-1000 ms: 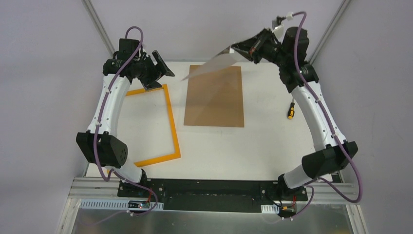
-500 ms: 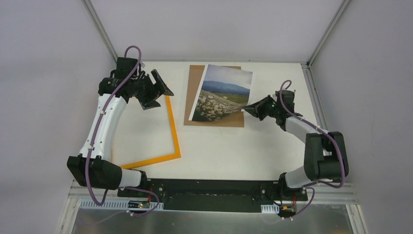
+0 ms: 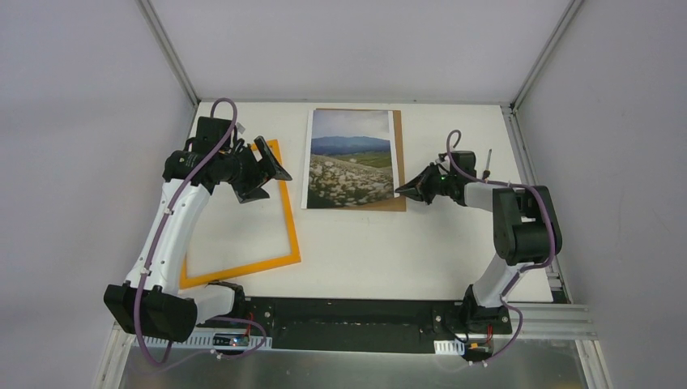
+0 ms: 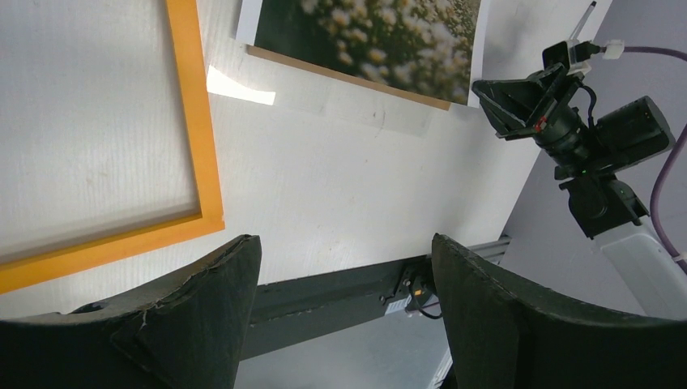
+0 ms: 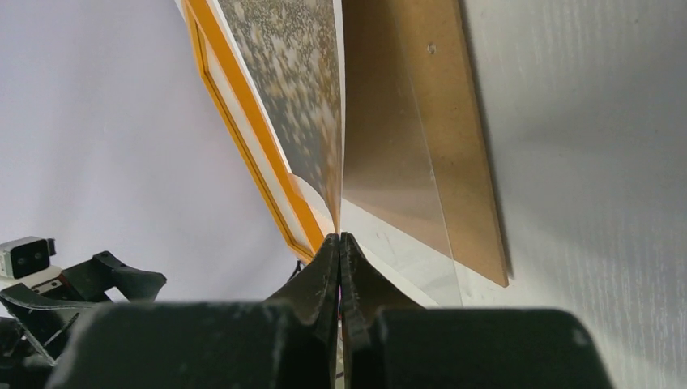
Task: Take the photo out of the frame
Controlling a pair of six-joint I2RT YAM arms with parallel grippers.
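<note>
R claw [image 3: 401, 192] pinched shut on photo [image 3: 350, 158] near-right corner, photo flat over brown board [image 5: 429, 154], L claw [image 3: 271, 182] agape, empty, above frame [image 3: 289, 223], my L arm hides frame's far-left part.

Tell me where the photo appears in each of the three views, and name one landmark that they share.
Top external: the photo lies upper centre, on the brown backing board.
Left wrist: only the photo, its flowered lower part, at the top edge.
Right wrist: the photo is upper centre, nearly edge-on, running up from the shut right end effector.
Shared landmark: the orange frame, left of the photo.
</note>
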